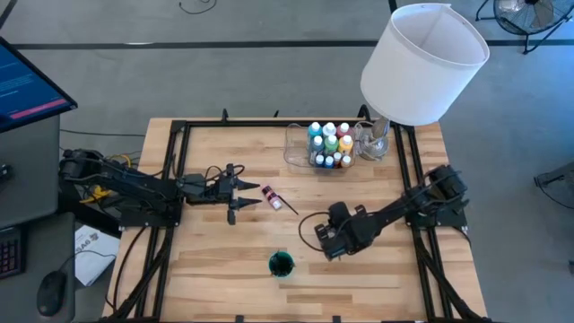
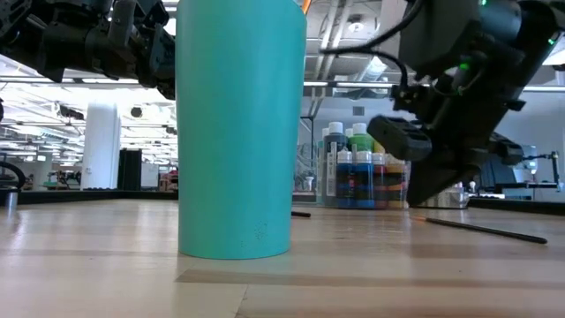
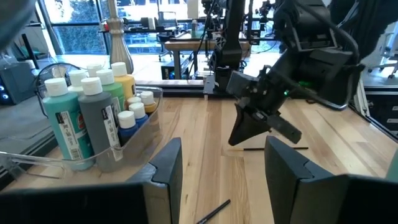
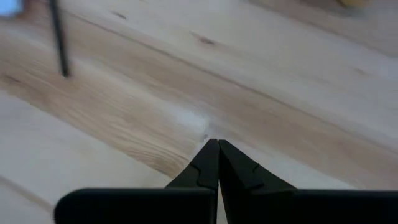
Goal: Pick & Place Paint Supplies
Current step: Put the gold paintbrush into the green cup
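A small pink, white-capped bottle (image 1: 272, 197) lies on its side mid-table with a thin dark brush (image 1: 289, 206) beside it. My left gripper (image 1: 251, 195) is level, just left of the bottle. It is open (image 3: 224, 180) with nothing between its fingers. Several more white-capped paint bottles (image 1: 329, 144) stand in a clear tray (image 1: 296, 152) at the far side. My right gripper (image 1: 326, 246) is shut and slants down toward bare wood (image 4: 217, 146), right of a teal cup (image 1: 281, 264). Another brush (image 3: 273, 148) lies on the table near it.
A big white lampshade (image 1: 423, 63) stands at the far right, beside the tray. The teal cup (image 2: 234, 132) stands near the front edge and fills much of the low view. Black frame rails (image 1: 166, 179) run along the table's sides. Bare wood lies between the cup and the tray.
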### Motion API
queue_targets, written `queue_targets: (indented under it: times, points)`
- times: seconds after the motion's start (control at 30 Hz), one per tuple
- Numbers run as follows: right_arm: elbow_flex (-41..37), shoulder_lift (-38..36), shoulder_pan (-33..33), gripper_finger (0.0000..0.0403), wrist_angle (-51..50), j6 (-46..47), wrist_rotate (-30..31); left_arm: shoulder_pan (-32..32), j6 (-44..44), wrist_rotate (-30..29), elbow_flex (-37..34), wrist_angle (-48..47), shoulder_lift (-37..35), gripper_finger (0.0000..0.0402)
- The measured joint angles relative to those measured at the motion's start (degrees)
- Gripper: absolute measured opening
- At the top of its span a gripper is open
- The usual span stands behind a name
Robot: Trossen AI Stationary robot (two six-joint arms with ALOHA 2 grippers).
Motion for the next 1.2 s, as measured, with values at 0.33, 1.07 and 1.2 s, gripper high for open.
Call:
queue_targets:
  times: [0.33, 1.07, 1.2]
  points:
    - [9.1, -0.1, 2.9, 0.0, 0.0, -13.5, 4.8, 0.0, 0.0, 0.0, 0.0, -0.1, 0.0, 0.0121]
    - [12.8, -0.2, 19.5, 0.0, 0.7, -10.2, 15.7, -0.4, -1.3, 0.0, 0.0, -0.8, 0.0, 0.0121]
    - [10.2, -0.2, 23.5, 0.0, 2.6, -4.8, 20.0, -1.2, -1.3, 0.0, 0.0, -0.8, 0.0, 0.0121]
